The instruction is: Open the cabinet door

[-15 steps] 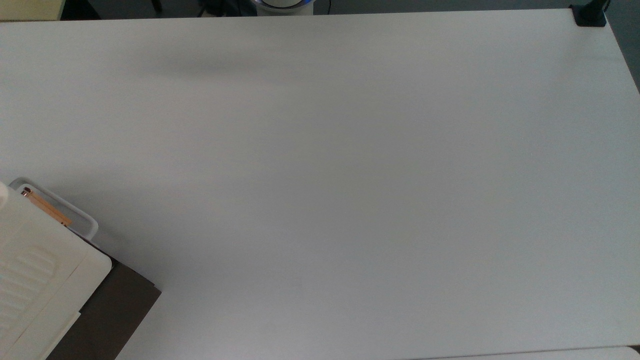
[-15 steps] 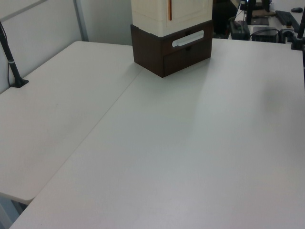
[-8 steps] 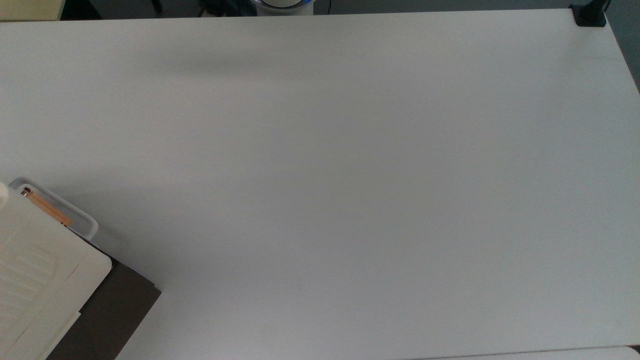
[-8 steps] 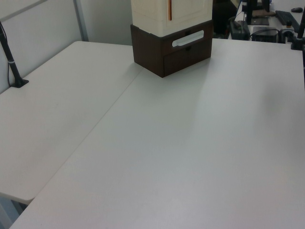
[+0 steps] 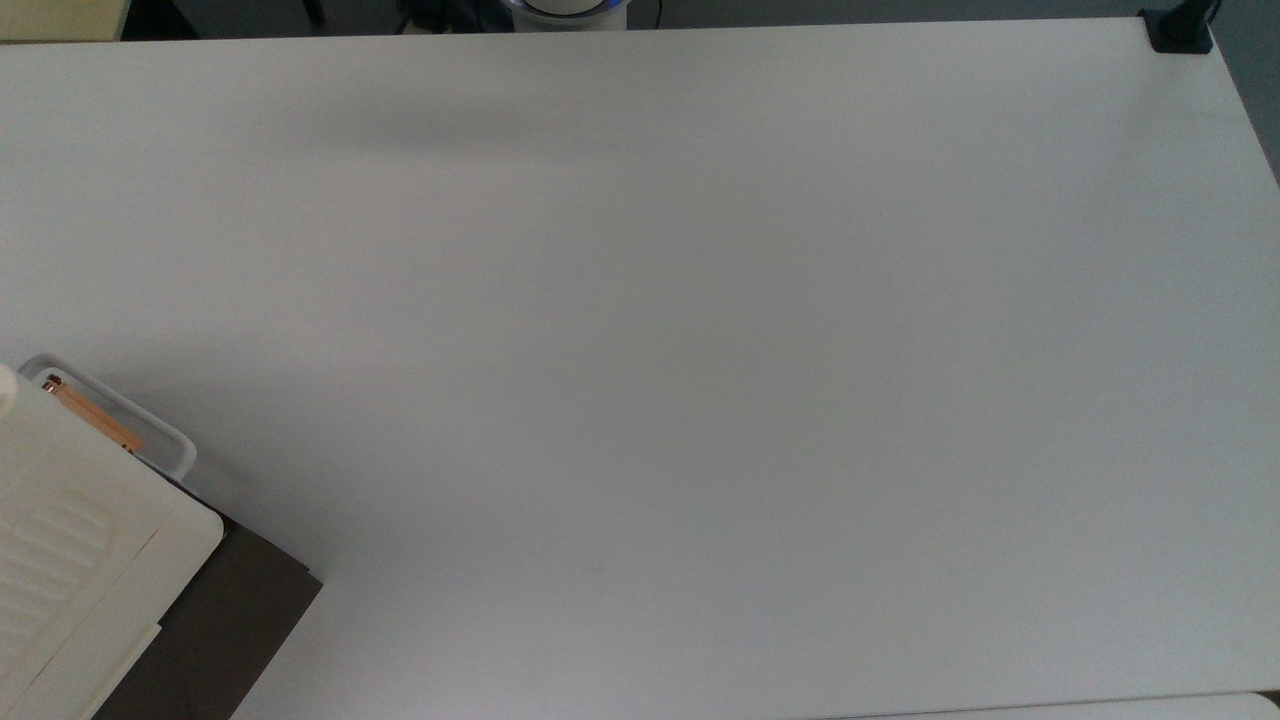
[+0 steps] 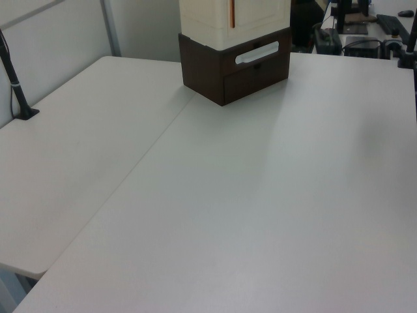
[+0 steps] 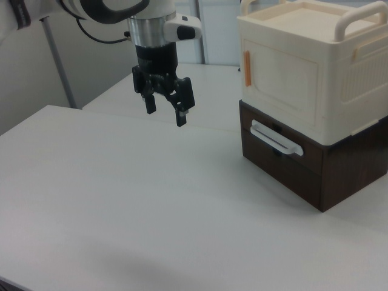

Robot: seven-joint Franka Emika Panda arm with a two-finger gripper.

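The gripper (image 7: 165, 111) hangs above the desk (image 7: 121, 200) in the right view, pointing down, its jaws released with a clear gap between the two fingers and nothing between them. It is well apart from the cabinet (image 7: 315, 91), which lies at its 3 o'clock in the right view. Bare desk lies under it and between it and the cabinet.

The door (image 7: 280, 76) is the cream front panel of the cabinet's upper part and sits closed, flush with its frame. Its orange handle (image 7: 247, 68) runs upright along the door's 9 o'clock edge in the right view. Below the door is a dark brown drawer base (image 7: 291, 163) carrying a pale loop rail (image 7: 276, 138).

In the top view the cabinet (image 5: 70, 540) sits at the desk's 8 o'clock corner, cut off by the picture's edge; the rest of the desk (image 5: 700, 350) is open out to its edges. In the left view the cabinet (image 6: 234, 45) stands at 12 o'clock near the desk's far edge, and a seam (image 6: 130, 176) runs between two desk tops.
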